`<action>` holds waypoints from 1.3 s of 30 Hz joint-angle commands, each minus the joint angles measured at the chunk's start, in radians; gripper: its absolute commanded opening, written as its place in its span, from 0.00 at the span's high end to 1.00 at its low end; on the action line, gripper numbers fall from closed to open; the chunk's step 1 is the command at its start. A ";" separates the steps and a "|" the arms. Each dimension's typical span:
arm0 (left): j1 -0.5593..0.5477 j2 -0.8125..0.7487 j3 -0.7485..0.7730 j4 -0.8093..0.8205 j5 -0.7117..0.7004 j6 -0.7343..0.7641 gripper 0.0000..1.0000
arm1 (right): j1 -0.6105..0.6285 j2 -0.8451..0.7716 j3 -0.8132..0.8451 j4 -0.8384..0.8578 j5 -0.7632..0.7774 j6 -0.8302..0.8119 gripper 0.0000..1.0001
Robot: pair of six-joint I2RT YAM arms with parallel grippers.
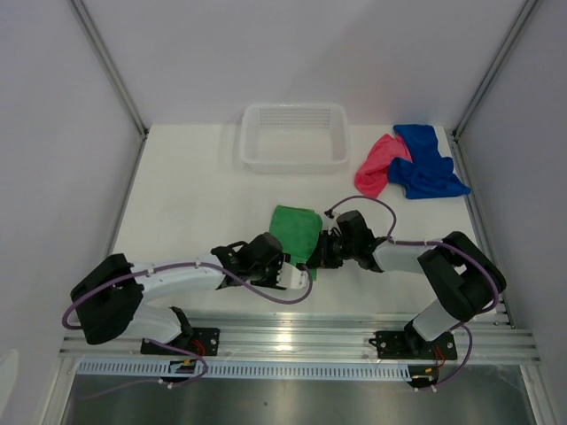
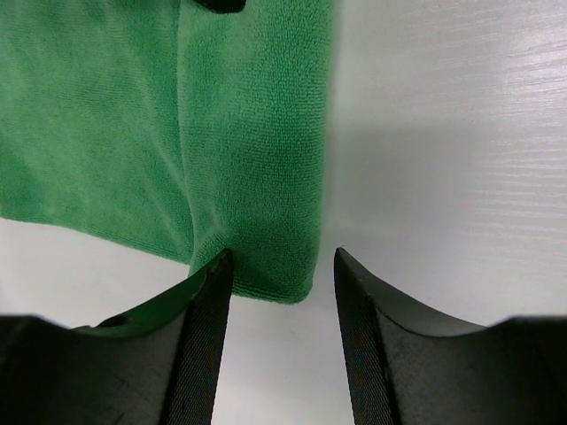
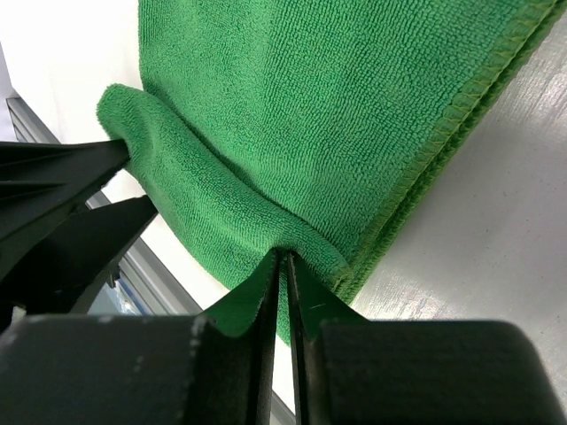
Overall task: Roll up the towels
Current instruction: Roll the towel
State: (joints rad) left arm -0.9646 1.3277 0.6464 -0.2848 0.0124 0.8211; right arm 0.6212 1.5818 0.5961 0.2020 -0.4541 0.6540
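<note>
The green towel (image 1: 295, 228) is lying on the white table (image 1: 195, 204), in the near middle, just ahead of the two arms. It is lying folded, with doubled layers showing along its stitched edge. At its near corner, the left end effector (image 2: 282, 255) is reaching in low with its fingers spread. The corner of the cloth is sitting between them, one finger (image 2: 208, 301) is touching a crease in the fabric, and the other is standing clear of the cloth, so it is not clamping the towel.

Just to the right, the right end effector (image 3: 283, 258) is pinching a raised fold of the same towel, its fingers pressed nearly together on the fabric. The fold is running as a lifted ridge along the near edge toward the left end effector.

Farther back, the white slotted basket (image 1: 292, 164) is sitting at the far middle of the table. To its right, the pink-red towel (image 1: 376, 168) is lying crumpled and touching the blue towel (image 1: 427, 164), which is lying bunched near the far right corner.
</note>
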 commanded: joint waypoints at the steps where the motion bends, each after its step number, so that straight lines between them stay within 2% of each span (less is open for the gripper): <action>1: 0.000 0.050 0.044 0.012 0.018 0.006 0.47 | -0.008 -0.002 -0.002 -0.058 0.075 -0.036 0.89; 11: 0.047 0.131 0.033 0.044 -0.008 0.016 0.47 | -0.009 -0.008 0.001 -0.058 0.057 -0.053 0.88; 15: 0.050 0.171 0.047 0.041 -0.040 0.013 0.52 | -0.008 -0.026 0.002 -0.067 0.054 -0.066 0.87; 18: 0.050 0.180 0.045 0.041 -0.045 0.004 0.77 | -0.009 -0.043 0.002 -0.072 0.035 -0.086 0.86; 21: 0.050 0.170 0.039 0.044 -0.055 -0.003 0.94 | -0.008 -0.071 0.002 -0.072 0.016 -0.111 0.84; 23: 0.050 0.157 0.033 0.041 -0.060 -0.010 0.99 | -0.009 -0.088 0.005 -0.082 0.000 -0.143 0.82; 31: 0.109 0.070 0.056 -0.050 0.084 -0.062 0.99 | -0.006 -0.271 0.011 -0.196 -0.026 -0.338 0.68; 38: 0.170 0.060 0.116 -0.140 0.231 -0.089 1.00 | 0.026 -0.466 -0.054 -0.184 0.035 -0.549 0.59; 39: 0.175 0.062 0.122 -0.157 0.256 -0.091 0.99 | 0.055 -0.489 -0.062 -0.165 0.046 -0.624 0.59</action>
State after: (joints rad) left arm -0.8070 1.4174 0.7212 -0.3721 0.1501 0.7628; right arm 0.6350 1.1522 0.5591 0.0166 -0.4419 0.2146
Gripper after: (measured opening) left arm 0.066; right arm 0.405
